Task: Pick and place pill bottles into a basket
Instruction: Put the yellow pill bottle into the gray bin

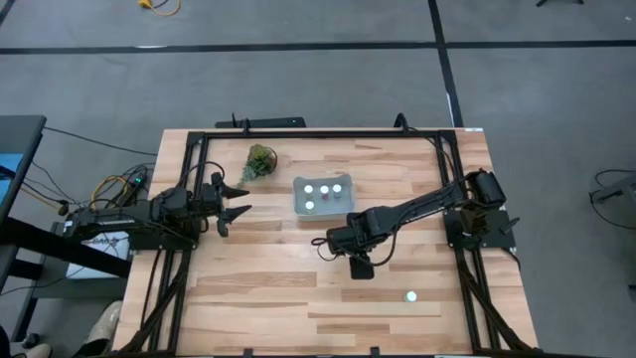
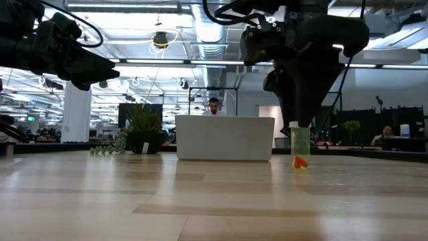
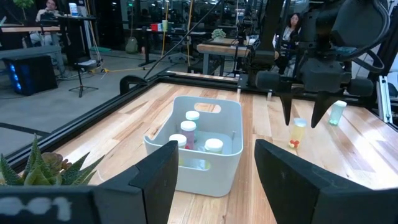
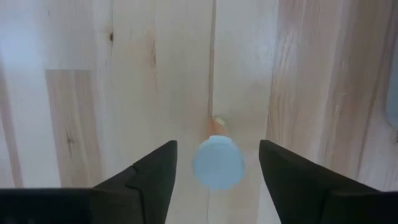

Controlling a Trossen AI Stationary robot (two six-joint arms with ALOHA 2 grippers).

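The pale basket (image 1: 298, 204) stands at the table's middle far side and holds several white-capped pill bottles (image 3: 188, 129). One translucent pill bottle (image 2: 300, 143) stands upright on the table on its base, just right of the basket. My right gripper (image 4: 217, 167) is open and points down over it, with one finger on either side of its cap (image 4: 217, 163) and not touching it. Another bottle (image 1: 410, 295) stands near the table's front right and also shows in the left wrist view (image 3: 336, 112). My left gripper (image 1: 237, 203) is open and empty, left of the basket.
A small green plant (image 1: 260, 161) sits left of the basket at the far side. A black metal frame (image 1: 189, 139) runs around the table. Bare wood lies in front of the basket. A person (image 2: 214, 106) sits beyond the table.
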